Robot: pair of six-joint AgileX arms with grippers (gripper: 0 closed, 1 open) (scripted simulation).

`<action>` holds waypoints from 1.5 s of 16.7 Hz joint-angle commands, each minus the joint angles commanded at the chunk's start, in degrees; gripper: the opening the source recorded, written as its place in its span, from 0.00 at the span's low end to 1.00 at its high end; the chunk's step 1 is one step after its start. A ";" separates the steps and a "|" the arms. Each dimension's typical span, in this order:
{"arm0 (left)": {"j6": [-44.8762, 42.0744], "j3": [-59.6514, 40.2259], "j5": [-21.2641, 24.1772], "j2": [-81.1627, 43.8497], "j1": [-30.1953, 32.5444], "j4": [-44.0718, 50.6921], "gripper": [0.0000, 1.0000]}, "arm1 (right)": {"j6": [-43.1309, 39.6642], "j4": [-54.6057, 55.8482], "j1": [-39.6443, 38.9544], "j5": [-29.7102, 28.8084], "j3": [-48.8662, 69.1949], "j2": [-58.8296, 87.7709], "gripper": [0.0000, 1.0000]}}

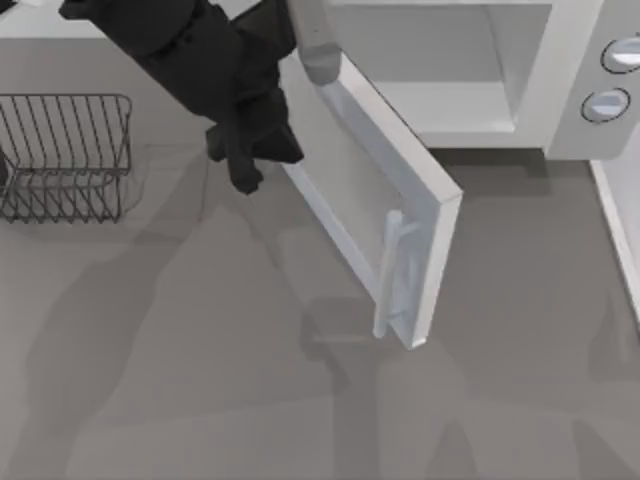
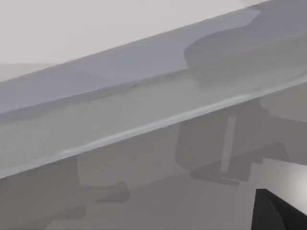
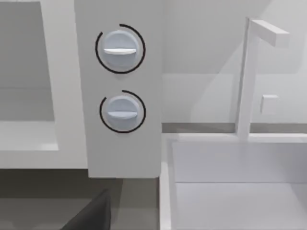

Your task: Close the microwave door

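The white microwave stands at the back right with its pale cavity exposed. Its door is swung well open, reaching diagonally toward the table's front, and the pale bar handle is on its outer face near the free end. My left gripper, black, hangs close against the door's outer face near the hinge end. The left wrist view looks straight onto the door from very near. In the right wrist view I face the microwave's side panel and its two round knobs.
A dark wire rack sits at the left edge of the table. A white sink basin with a faucet lies to the right of the microwave. Grey tabletop spreads in front of the door.
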State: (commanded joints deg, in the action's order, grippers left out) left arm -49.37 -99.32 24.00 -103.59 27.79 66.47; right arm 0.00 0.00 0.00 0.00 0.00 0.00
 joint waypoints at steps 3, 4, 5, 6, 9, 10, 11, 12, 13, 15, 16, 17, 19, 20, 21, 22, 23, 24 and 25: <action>0.16 -0.17 -0.06 -0.12 0.03 -0.03 0.00 | 0.00 0.00 0.00 0.00 0.00 0.00 1.00; 0.56 -0.58 -0.19 -0.44 0.51 -0.14 0.00 | 0.00 0.00 0.00 0.00 0.00 0.00 1.00; 1.06 -0.95 -0.35 -0.83 1.08 -0.23 0.00 | 0.00 0.00 0.00 0.00 0.00 0.00 1.00; 1.70 -1.29 -0.55 -1.28 1.56 -0.29 0.00 | 0.00 0.00 0.00 0.00 0.00 0.00 1.00; 2.83 -2.22 -0.94 -1.84 2.69 -0.74 0.00 | 0.00 0.00 0.00 0.00 0.00 0.00 1.00; 2.83 -2.22 -0.94 -1.84 2.69 -0.74 0.00 | 0.00 0.00 0.00 0.00 0.00 0.00 1.00; 2.77 -1.98 -0.86 -1.63 2.42 -0.68 0.00 | 0.00 0.00 0.00 0.00 0.00 0.00 1.00; 2.90 -2.15 -0.88 -1.77 2.58 -0.71 0.00 | 0.00 0.00 0.00 0.00 0.00 0.00 1.00; 3.25 -2.65 -0.99 -2.16 3.06 -0.77 0.00 | 0.00 0.00 0.00 0.00 0.00 0.00 1.00; 4.44 -3.58 -1.38 -3.23 4.14 -0.79 0.00 | 0.00 0.00 0.00 0.00 0.00 0.00 1.00; 5.07 -4.10 -1.59 -3.64 4.73 -0.93 0.00 | 0.00 0.00 0.00 0.00 0.00 0.00 1.00; 5.39 -4.50 -1.75 -3.72 5.08 -1.15 0.00 | 0.00 0.00 0.00 0.00 0.00 0.00 1.00; 5.44 -4.57 -1.79 -3.70 5.10 -1.20 0.00 | 0.00 0.00 0.00 0.00 0.00 0.00 1.00; 5.38 -4.33 -1.71 -3.52 4.84 -1.16 0.00 | 0.00 0.00 0.00 0.00 0.00 0.00 1.00; 5.49 -4.52 -1.71 -3.65 4.98 -1.16 0.00 | 0.00 0.00 0.00 0.00 0.00 0.00 1.00; 5.83 -5.02 -1.78 -4.03 5.41 -1.18 0.00 | 0.00 0.00 0.00 0.00 0.00 0.00 1.00; 6.29 -5.56 -1.93 -4.52 5.96 -1.18 0.00 | 0.00 0.00 0.00 0.00 0.00 0.00 1.00; 6.89 -6.12 -2.14 -5.09 6.47 -1.17 0.00 | 0.00 0.00 0.00 0.00 0.00 0.00 1.00; 7.46 -6.72 -2.37 -5.55 6.91 -1.22 0.00 | 0.00 0.00 0.00 0.00 0.00 0.00 1.00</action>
State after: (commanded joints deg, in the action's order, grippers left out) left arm -41.91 -106.04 21.63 -109.14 34.70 65.25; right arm 0.00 0.00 0.00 0.00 0.00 0.00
